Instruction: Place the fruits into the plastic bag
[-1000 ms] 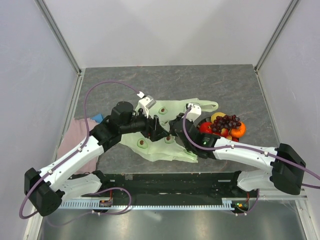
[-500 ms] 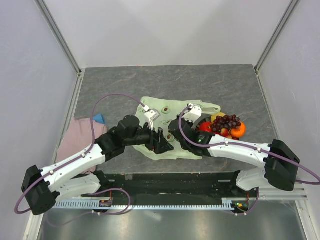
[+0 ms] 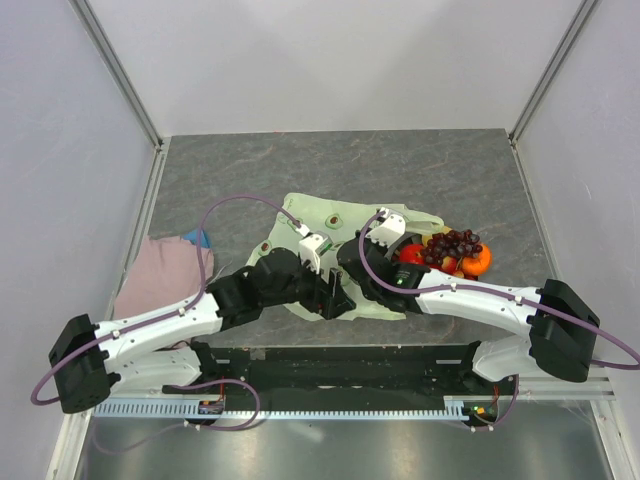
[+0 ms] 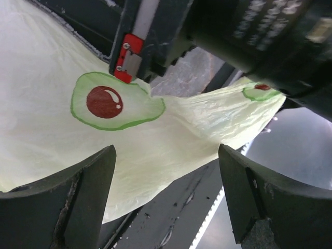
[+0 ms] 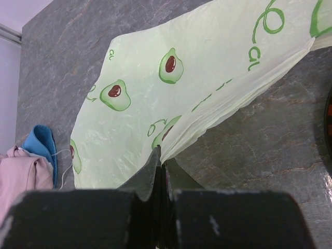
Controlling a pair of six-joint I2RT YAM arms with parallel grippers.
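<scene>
The plastic bag [image 3: 325, 215], pale green with avocado prints, lies crumpled mid-table. My right gripper [image 5: 162, 155] is shut on a pinched edge of the plastic bag [image 5: 171, 67] and holds it raised. My left gripper [image 4: 166, 192] stands open just above the bag's hanging sheet [image 4: 52, 129], with nothing between its fingers [image 4: 78, 197]. In the top view the left gripper [image 3: 335, 295] sits at the bag's near edge, close beside the right gripper [image 3: 343, 272]. The fruits are piled to the right: grapes [image 3: 455, 242], an orange [image 3: 477, 260], a red apple [image 3: 412, 254] and a lemon [image 3: 435, 233].
A pink cloth [image 3: 160, 280] lies at the left edge with a small blue item [image 3: 197, 238] beside it. The black rail [image 3: 330, 365] runs along the table's near edge, on the near side of both grippers. The right arm's body [image 4: 259, 31] looms close above my left fingers.
My left arm has swung toward the near edge and to the right, ending beside the right gripper. The bag has barely shifted.
</scene>
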